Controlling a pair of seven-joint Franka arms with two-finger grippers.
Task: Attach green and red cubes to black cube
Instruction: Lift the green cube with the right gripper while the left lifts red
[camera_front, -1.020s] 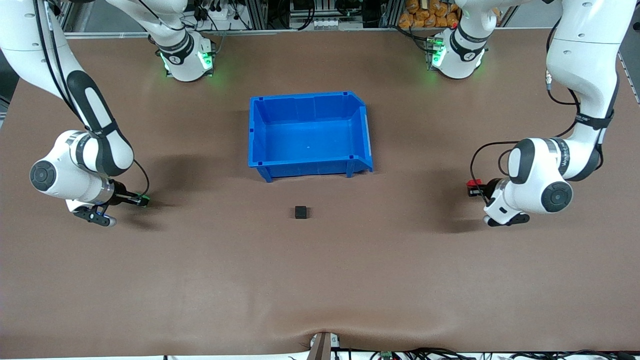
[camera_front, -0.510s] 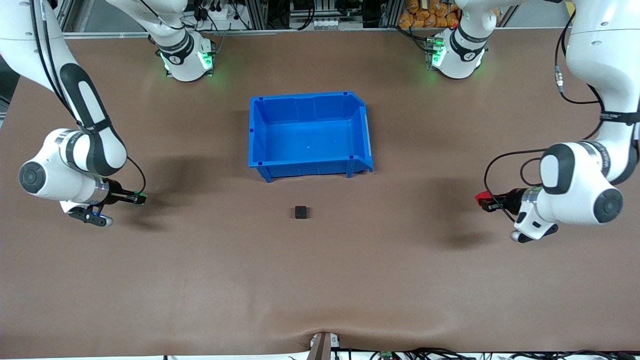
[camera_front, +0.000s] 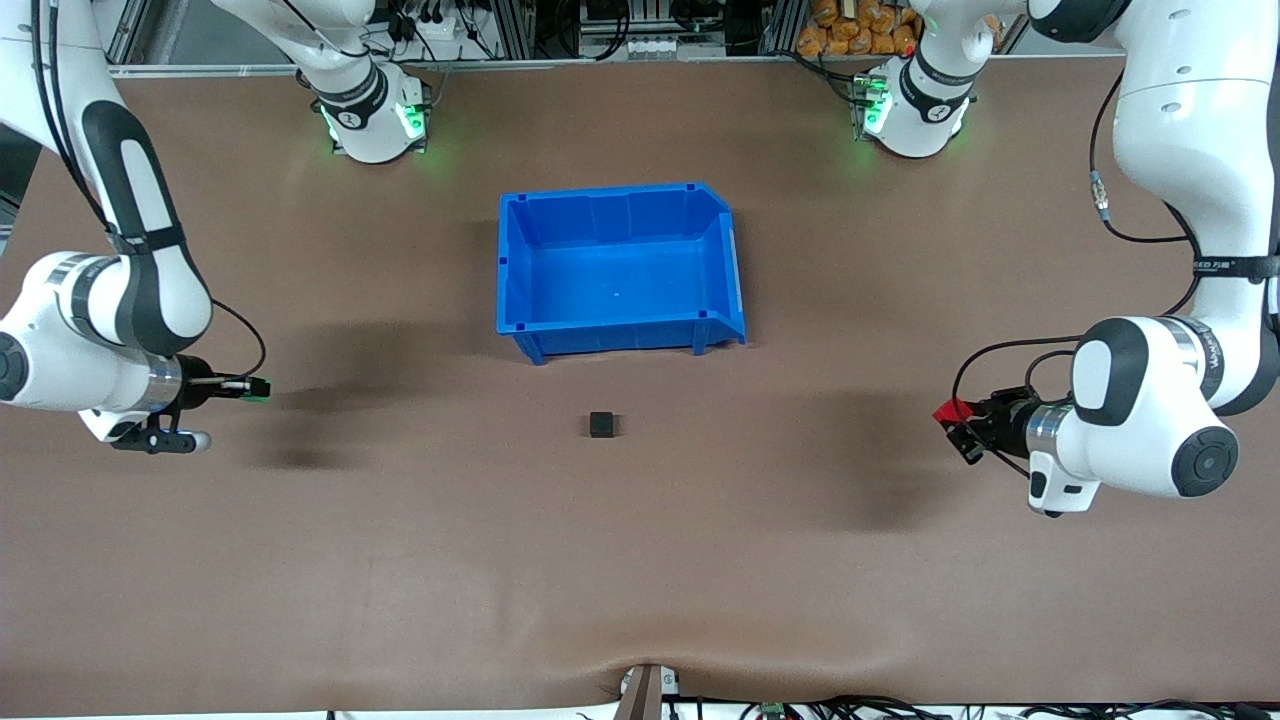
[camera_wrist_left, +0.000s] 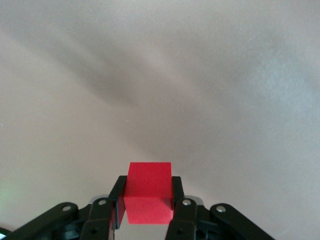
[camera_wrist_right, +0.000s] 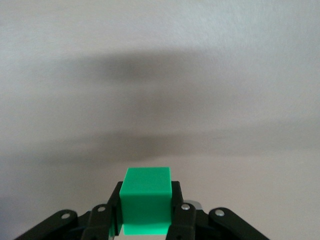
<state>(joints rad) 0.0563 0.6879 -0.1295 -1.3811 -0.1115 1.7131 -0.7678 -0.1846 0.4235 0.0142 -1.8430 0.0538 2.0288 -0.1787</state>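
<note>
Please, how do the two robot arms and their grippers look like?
Both arms are glossy white with black joint bands and loose black cables. The bases glow green. The left gripper and right gripper are black, with small silver screws on the fingers.

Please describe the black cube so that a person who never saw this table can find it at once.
Find the large blue bin in the middle of the brown table. Just nearer to the front camera than the bin, the black cube sits alone on the surface. It is tiny, matte black, and held by no gripper.

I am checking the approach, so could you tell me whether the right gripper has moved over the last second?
Yes. The right gripper, shut on the green cube, has drifted away from the black cube.
</note>
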